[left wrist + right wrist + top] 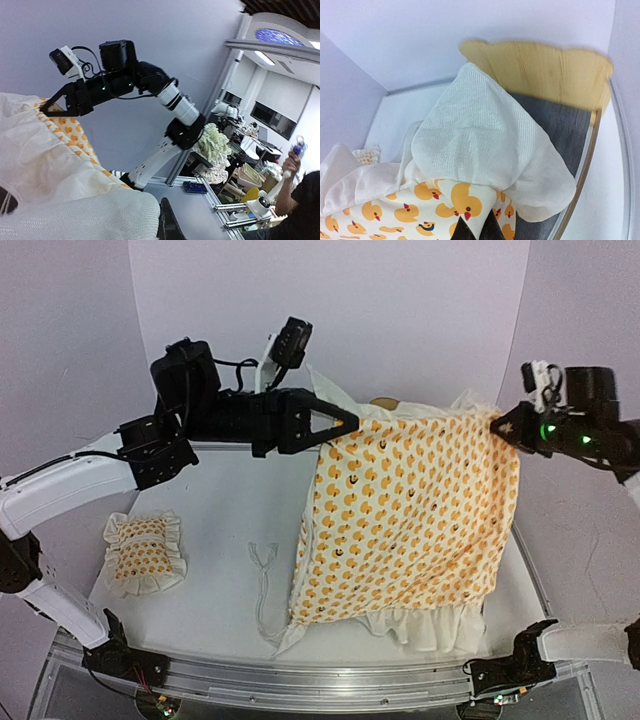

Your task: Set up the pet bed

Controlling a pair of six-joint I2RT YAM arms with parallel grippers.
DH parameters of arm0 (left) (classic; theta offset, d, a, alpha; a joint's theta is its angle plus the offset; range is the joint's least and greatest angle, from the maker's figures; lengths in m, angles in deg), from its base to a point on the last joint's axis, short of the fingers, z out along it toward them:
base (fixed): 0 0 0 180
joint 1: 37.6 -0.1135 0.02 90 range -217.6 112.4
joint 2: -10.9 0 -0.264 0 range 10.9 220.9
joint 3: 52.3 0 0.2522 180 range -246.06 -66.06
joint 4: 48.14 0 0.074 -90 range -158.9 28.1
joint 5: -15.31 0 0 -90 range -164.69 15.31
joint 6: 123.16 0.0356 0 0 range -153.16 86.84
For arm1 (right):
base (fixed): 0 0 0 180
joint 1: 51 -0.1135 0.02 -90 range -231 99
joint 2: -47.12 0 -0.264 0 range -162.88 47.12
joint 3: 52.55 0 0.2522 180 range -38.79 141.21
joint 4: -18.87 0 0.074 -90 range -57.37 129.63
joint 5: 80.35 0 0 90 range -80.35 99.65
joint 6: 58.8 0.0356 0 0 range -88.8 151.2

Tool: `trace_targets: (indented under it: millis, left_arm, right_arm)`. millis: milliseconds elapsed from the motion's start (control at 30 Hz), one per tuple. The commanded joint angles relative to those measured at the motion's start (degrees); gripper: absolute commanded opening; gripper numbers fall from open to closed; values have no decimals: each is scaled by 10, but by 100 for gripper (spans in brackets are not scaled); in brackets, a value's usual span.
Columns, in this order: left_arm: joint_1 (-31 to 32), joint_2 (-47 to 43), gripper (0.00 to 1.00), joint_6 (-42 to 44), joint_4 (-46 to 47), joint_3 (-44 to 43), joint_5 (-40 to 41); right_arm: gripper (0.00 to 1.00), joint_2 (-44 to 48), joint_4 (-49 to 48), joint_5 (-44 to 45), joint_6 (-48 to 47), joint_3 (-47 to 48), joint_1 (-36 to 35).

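Top external shows left claw (352,423) and right claw (498,427) each pinching an upper corner of the duck-print cover (410,510). It hangs over the pet bed (540,65) at the worktop's (225,500) right, partly draping into it. A pillow (145,552) lies left.

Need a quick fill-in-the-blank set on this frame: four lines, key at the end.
1. The left gripper and right gripper each pinch a top ___ of the cover.
2. The cover is printed with orange ___.
3. The pillow lies on the table on the ___ arm's side.
4. In the right wrist view, the bed shows its wooden ___ behind the cover.

Missing words: corner; ducks; left; headboard.
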Motion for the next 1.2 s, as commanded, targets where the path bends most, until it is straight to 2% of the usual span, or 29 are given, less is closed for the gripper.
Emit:
trace_targets:
  millis: [0,167,267,333,467,533,600,667,800,900,1000,1067,1100,1167]
  left_arm:
    - [53,-26,0,65,29,-48,24]
    - [129,-13,0,109,29,-71,113]
    - [141,-35,0,131,29,-39,220]
    - [141,-45,0,136,27,-12,315]
    - [142,-66,0,131,19,50,522]
    - [142,-66,0,94,-17,68,644]
    - [142,-53,0,52,-98,64,754]
    - [138,-39,0,-1,-183,67,813]
    - [124,-46,0,-83,-242,139,789]
    - [115,-62,0,-115,-275,190,778]
    - [97,-83,5,-129,-319,220,790]
    - [66,-92,14,-155,-358,231,802]
    - [50,-95,27,-157,-362,239,795]
    - [28,-100,45,-144,-369,242,789]
  right_arm:
    - [0,59,-38,141,-110,72,2]
    - [0,51,-74,143,-180,158,2]
    - [0,-7,-78,143,-216,234,2]
    - [0,-65,-91,148,-257,284,2]
    - [0,-243,-93,138,-307,428,2]
    - [0,-341,-83,95,-294,499,3]
    - [0,-411,-83,21,-273,522,3]
    - [1,-468,-82,-57,-255,515,-2]
    - [37,-555,-59,-68,-211,488,-28]
    - [67,-572,20,6,-232,518,-70]
    - [87,-561,124,65,-223,564,-90]
    - [98,-534,183,105,-203,560,-90]
    - [98,-516,208,120,-199,543,-90]
    - [98,-460,247,168,-184,469,-90]
